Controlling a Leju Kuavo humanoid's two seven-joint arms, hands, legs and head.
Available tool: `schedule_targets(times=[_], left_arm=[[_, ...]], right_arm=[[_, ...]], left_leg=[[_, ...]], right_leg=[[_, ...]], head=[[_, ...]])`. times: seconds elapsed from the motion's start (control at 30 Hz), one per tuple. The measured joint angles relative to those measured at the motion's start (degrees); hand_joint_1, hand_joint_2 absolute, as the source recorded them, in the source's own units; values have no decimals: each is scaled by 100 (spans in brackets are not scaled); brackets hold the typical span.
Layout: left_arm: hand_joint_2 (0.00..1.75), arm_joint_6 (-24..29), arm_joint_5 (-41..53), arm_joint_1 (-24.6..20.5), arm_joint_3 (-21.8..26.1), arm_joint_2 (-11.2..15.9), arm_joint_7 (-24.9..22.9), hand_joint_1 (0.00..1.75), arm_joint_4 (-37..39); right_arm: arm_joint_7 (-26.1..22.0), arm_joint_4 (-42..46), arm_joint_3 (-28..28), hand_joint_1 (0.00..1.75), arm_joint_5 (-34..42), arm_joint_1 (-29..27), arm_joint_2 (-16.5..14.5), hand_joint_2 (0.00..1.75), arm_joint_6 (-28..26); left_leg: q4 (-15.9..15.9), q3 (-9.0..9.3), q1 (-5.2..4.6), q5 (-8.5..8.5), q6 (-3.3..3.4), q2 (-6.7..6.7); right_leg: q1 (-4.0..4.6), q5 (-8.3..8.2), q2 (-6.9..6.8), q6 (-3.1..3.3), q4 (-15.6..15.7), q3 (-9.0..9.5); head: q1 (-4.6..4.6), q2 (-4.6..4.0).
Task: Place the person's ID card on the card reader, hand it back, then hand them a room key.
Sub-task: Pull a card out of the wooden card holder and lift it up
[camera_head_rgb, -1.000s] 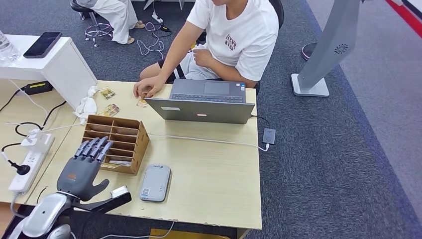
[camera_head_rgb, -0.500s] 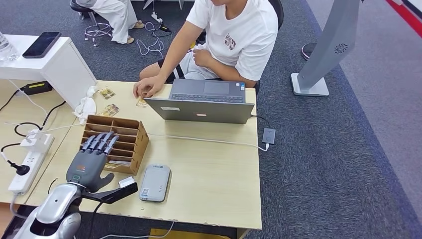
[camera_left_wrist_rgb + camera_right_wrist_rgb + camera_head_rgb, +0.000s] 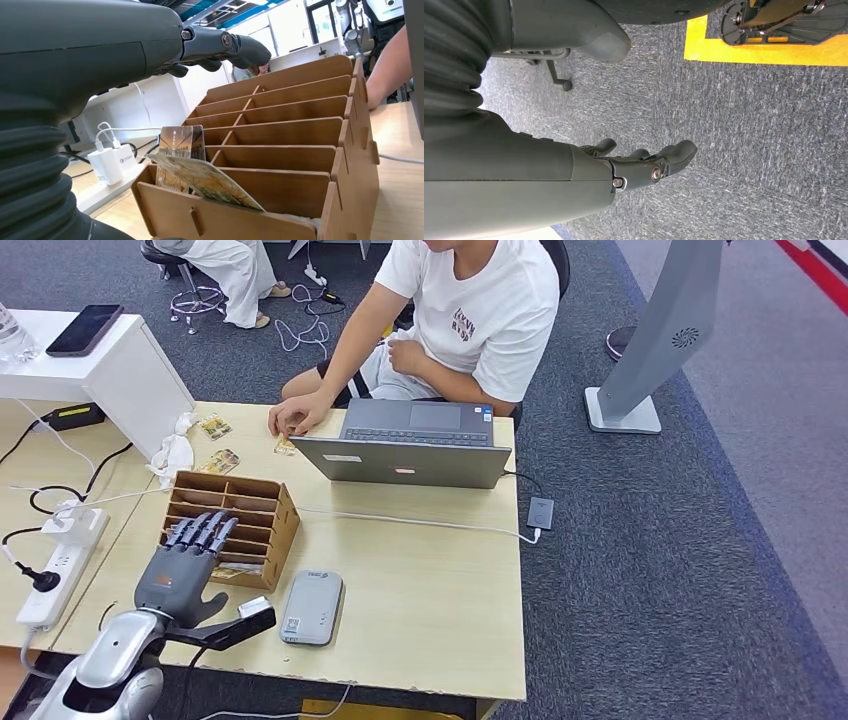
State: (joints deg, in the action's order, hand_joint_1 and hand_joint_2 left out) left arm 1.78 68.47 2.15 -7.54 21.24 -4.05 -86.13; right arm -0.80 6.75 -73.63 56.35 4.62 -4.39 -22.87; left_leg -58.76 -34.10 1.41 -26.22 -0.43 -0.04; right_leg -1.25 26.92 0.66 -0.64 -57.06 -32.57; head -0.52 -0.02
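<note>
Head view: slotted wooden card rack (image 3: 235, 528) beside rounded grey card reader (image 3: 311, 607).

Wooden desk (image 3: 420, 580), grey carpet (image 3: 650, 570), white cabinet (image 3: 120, 370).

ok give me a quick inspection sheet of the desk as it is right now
surface: wooden desk, mostly bare at the near right.
job's things: grey card reader near the front edge; cards in the wooden organizer.
clutter: open laptop, loose cards by the person's hand.
hands: left hand open over the organizer; right hand hangs empty above the carpet.
cables: white cable across the desk; power strip.
surroundings: seated person, grey carpet.
</note>
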Motion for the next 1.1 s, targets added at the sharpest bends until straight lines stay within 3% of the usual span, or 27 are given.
schedule_targets(times=[0.03, 0.07, 0.93, 1.03, 1.1], left_arm=[[175, -1, -1, 0, 0, 0, -1, 167, 8], [175, -1, -3, 1, 0, 0, -1, 175, 13], [175, 16, -181, 50, 0, 17, 56, 175, 43], [175, 227, -220, 125, 0, 1, 176, 175, -69], [175, 707, -198, 305, -9, -30, 337, 175, -672]], right_arm=[[2, 0, -7, 0, 0, 0, -1, 175, 1], [3, 0, -16, 0, 0, 1, -1, 175, 2], [21, -2, -75, 0, -2, 5, 2, 175, 5], [37, -3, -74, 0, 23, 4, 2, 175, 1], [20, -4, -73, 0, 129, 0, 1, 175, -4]], left_leg=[[0, 0, 0, 0, 0, 0], [0, 0, 0, 0, 0, 0], [0, 0, 0, 0, 0, 0], [0, 0, 0, 0, 0, 0], [0, -1, 0, 0, 0, 0]], right_leg=[[0, 0, 0, 0, 0, 0], [0, 0, 0, 0, 0, 0], [0, 0, 0, 0, 0, 1], [0, 0, 0, 0, 0, 0], [0, 0, 0, 0, 0, -1]], head=[[1, 0], [0, 1], [0, -1], [0, 0], [-1, 1]])
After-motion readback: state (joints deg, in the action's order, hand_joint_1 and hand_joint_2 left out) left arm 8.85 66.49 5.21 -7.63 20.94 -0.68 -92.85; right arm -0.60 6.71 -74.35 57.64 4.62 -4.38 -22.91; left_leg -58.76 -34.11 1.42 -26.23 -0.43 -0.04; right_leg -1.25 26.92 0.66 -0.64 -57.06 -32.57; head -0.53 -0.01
